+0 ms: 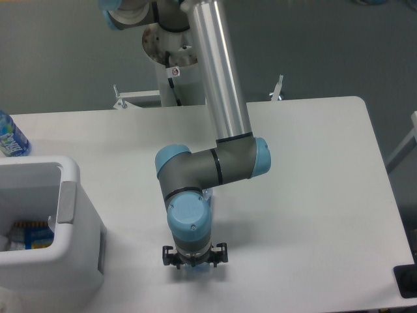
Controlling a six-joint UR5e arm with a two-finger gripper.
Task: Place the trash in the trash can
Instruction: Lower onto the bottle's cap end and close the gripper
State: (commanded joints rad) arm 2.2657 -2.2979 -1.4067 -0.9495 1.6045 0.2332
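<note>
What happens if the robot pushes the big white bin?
The trash can probably slides rather than tips: it looks wide and squat. Its thick rim suggests stiff walls. Holding little, it is likely light.

Even bright overhead light; soft shadow under tool; slightly soft focus.

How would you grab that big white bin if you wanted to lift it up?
Probably by the thick rim, coming straight down from above. The trash can stands upright with its open top facing up, so one finger could go inside the wall and one outside. Its body looks far too wide for the end effector to span from the side.
</note>
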